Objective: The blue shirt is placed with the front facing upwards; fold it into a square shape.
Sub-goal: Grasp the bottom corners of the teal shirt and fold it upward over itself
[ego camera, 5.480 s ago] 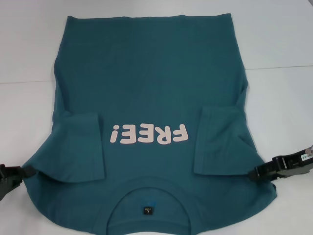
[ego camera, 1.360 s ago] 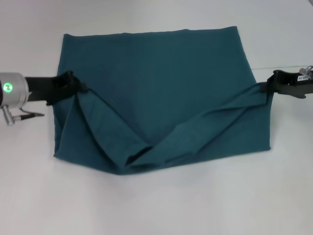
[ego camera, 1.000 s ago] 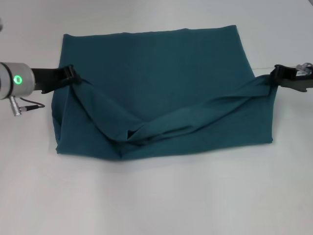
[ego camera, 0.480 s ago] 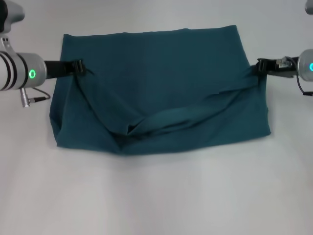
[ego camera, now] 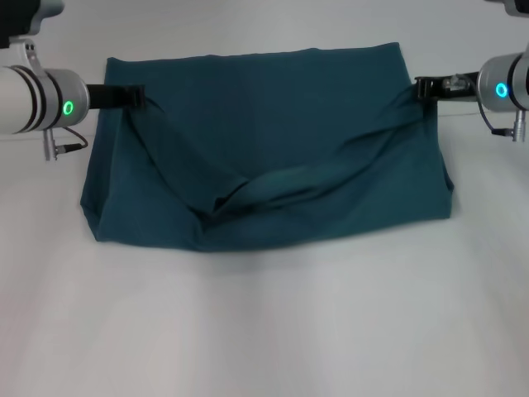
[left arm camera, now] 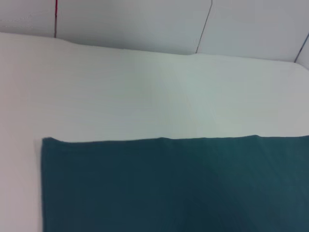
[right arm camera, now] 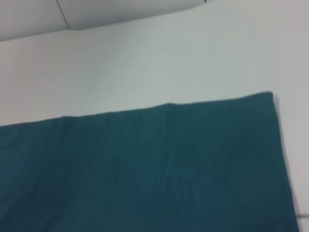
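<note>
Head view: both end effectors pinching blue shirt on white table.

A robotics lab bench is hosting the trial. A plain white table is meeting white wall panels.

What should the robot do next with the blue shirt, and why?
Probably carry the held edge on to the far edge. The left gripper and right gripper each pinch a side of the blue shirt, and the lifted layer sags in the middle, short of that edge.
</note>
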Robot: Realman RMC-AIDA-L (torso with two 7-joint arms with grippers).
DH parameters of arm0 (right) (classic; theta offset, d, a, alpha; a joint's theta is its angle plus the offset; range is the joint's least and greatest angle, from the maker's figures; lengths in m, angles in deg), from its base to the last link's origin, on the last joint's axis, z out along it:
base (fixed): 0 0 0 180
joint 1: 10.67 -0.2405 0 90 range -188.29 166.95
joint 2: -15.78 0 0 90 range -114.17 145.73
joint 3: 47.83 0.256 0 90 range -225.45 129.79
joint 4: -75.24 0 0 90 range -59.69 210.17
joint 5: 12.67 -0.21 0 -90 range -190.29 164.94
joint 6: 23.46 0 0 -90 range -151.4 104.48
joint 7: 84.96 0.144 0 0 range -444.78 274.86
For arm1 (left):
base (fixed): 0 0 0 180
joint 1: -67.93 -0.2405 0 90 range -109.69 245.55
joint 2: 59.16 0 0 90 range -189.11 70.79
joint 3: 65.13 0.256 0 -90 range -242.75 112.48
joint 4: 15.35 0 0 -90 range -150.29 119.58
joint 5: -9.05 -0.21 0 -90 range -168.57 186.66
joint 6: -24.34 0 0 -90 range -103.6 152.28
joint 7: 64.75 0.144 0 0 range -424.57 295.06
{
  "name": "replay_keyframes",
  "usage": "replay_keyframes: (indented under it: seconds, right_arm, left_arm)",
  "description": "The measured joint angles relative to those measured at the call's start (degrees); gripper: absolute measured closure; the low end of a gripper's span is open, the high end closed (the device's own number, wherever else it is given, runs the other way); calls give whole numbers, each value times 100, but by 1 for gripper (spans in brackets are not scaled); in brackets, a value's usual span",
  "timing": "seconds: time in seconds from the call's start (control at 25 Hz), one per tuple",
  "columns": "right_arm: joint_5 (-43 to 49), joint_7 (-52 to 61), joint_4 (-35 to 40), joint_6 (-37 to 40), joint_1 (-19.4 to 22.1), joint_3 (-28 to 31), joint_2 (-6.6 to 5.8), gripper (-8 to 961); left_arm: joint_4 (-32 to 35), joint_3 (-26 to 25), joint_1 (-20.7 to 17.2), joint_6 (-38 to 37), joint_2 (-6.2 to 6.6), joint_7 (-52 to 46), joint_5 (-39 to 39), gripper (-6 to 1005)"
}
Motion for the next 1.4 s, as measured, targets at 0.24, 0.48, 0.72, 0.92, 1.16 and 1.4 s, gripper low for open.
replay_keyframes:
  seconds: [0.24, 0.48, 0.72, 0.92, 1.16, 1.4]
  right_arm:
    - [23, 57, -67, -265, -8, -4, -2, 941]
    - [226, 76, -248, -474, -19, -5, -6, 941]
    - [388, 267, -327, -651, 23, 17, -14, 941]
    - [402, 271, -282, -669, 2, 15, -27, 940]
    - [409, 273, -270, -740, -22, 32, -28, 938]
    - [406, 278, -318, -877, -39, 12, -11, 929]
  left_arm:
    - [-65, 45, 28, 397, -48, 14, -1, 996]
    - [-263, 196, 37, 721, -73, 11, -10, 995]
    - [-322, 197, -23, 957, -117, -7, -10, 995]
    - [-276, 166, -30, 1015, -116, -35, -10, 995]
    - [-259, 142, -23, 1115, -119, -55, -10, 996]
    - [-265, 232, -27, 1145, -133, 7, -10, 995]
